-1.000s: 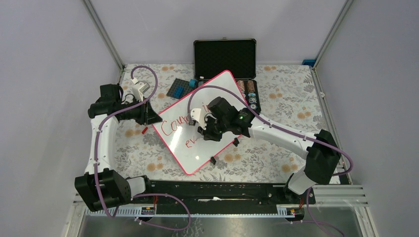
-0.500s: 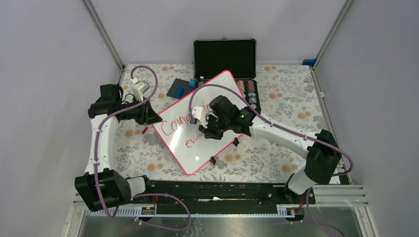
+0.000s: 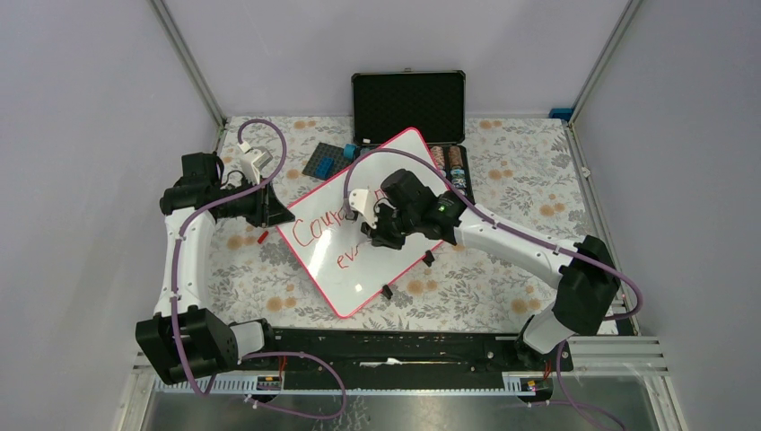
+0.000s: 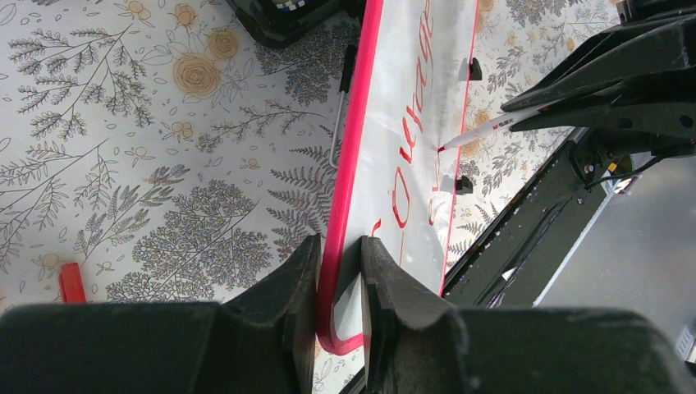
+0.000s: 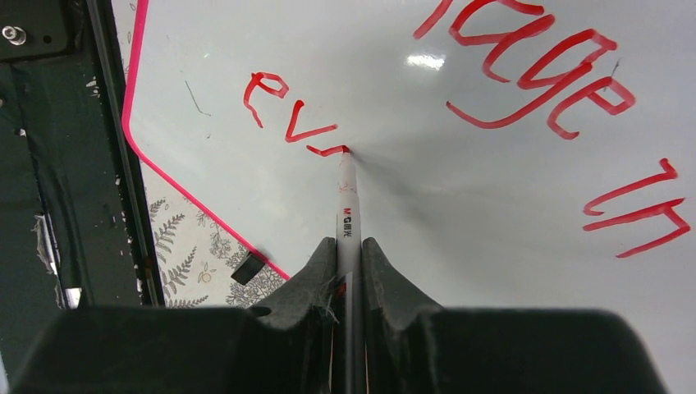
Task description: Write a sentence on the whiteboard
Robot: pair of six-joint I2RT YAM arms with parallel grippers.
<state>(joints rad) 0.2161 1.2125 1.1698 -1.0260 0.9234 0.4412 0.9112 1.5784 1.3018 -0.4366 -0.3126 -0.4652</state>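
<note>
Right pincer [image 5: 349, 246], black fingers closed on the barrel of a slim white marker pen [image 5: 348, 201] bearing printed lettering. The pen's red tip touches a glossy white rectangular whiteboard [image 5: 460, 213] at the end of a short stroke following "ev". Red handwritten marker text [image 5: 533, 74] above reads "age" and "in", the first word cut by the upper border. The thin pink-red frame [image 5: 133, 74] rounds a corner at left. A small black clip [image 5: 247, 267] sits against it, beside the floral-patterned tabletop [image 5: 185, 246].
</note>
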